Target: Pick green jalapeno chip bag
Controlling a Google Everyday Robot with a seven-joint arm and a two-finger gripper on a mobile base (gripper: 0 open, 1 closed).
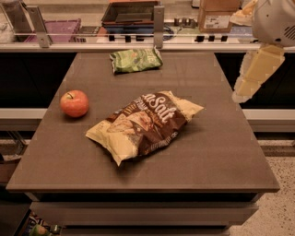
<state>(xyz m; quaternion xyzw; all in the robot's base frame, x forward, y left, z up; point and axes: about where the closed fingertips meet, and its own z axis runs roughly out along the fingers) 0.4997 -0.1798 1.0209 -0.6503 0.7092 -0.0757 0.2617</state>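
The green jalapeno chip bag [135, 60] is a small crinkled green bag with pale print. It lies flat at the far middle of the brown table [221, 152]. My gripper [241, 96] hangs off the table's right edge, cream-coloured, pointing down and left from the white arm [275, 20]. It is well to the right of the green bag and nearer me, touching nothing and holding nothing that I can see.
A larger brown-and-cream chip bag [145, 124] lies in the table's middle. A red apple [74, 103] sits at the left. Behind the table runs a counter rail with posts [158, 25], a dark tray [131, 13] and a cardboard box [217, 14].
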